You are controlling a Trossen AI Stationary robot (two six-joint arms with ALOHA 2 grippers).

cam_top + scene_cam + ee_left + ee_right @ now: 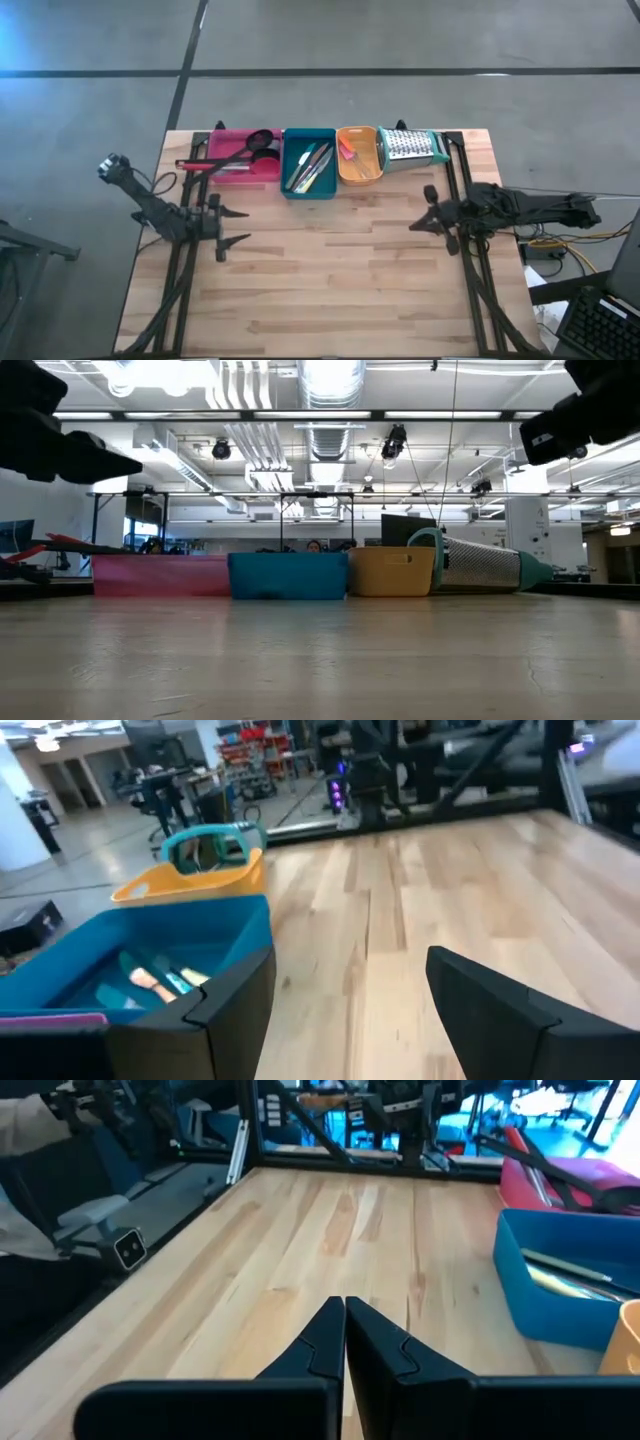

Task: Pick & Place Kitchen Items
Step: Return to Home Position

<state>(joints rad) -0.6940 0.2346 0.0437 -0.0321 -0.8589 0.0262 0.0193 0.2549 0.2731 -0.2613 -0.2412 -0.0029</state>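
You see your right gripper [345,1305] closest to the camera, its two dark fingers pressed tip to tip with nothing between them, over the pale wooden table [300,1230]. Off to one side stands a blue tray [545,1305] holding thin utensils [570,1270] (details unclear), with a pink tray [600,1180] beyond it.

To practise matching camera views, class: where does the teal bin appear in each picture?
High view: teal bin, back row, right of pink bin.
Low view: centre.
Left wrist view: beside a finger of the left gripper.
Right wrist view: beyond the right gripper.
Shared landmark: orange bin beside it.
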